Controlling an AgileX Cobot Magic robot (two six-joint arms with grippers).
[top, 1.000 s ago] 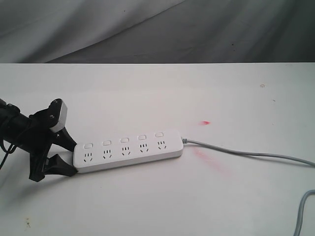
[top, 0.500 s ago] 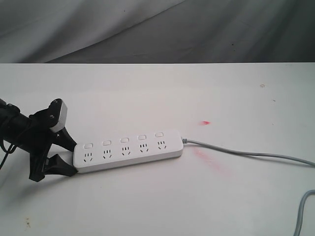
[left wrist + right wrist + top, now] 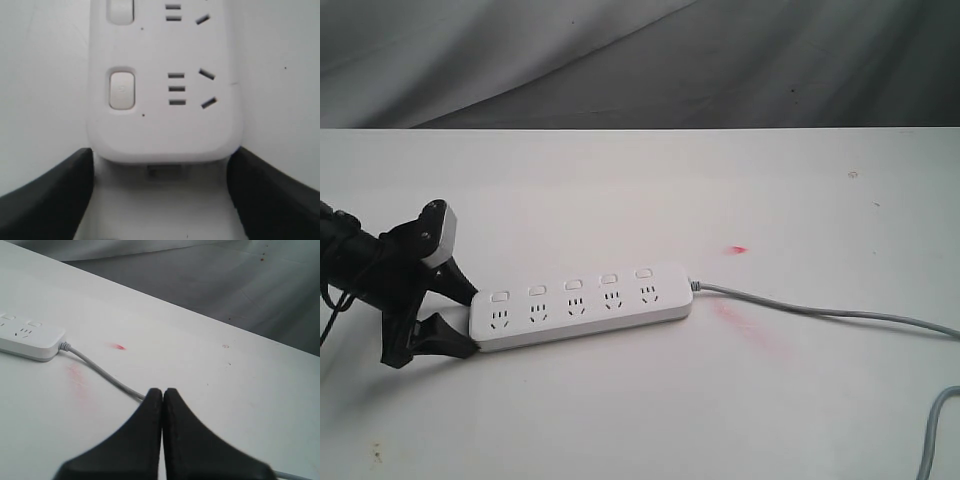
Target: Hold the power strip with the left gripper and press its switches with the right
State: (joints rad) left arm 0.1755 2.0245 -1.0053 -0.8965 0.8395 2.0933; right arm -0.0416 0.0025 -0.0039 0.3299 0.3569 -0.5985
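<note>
So far only the hold is set up: left gripper (image 3: 460,318) spread around the strip's (image 3: 582,306) end on the table (image 3: 650,190), fingers apparently touching. Switches (image 3: 573,285) unpressed; right gripper (image 3: 162,397), pressed together, hangs well apart over the cord (image 3: 820,313).

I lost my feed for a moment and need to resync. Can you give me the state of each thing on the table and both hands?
power strip: flat on the table, nothing plugged in
switches: none being touched
left hand: open, one finger on each side of the strip's end
right hand: shut, empty, above the table away from the strip
cord: trailing loose across the table
</note>
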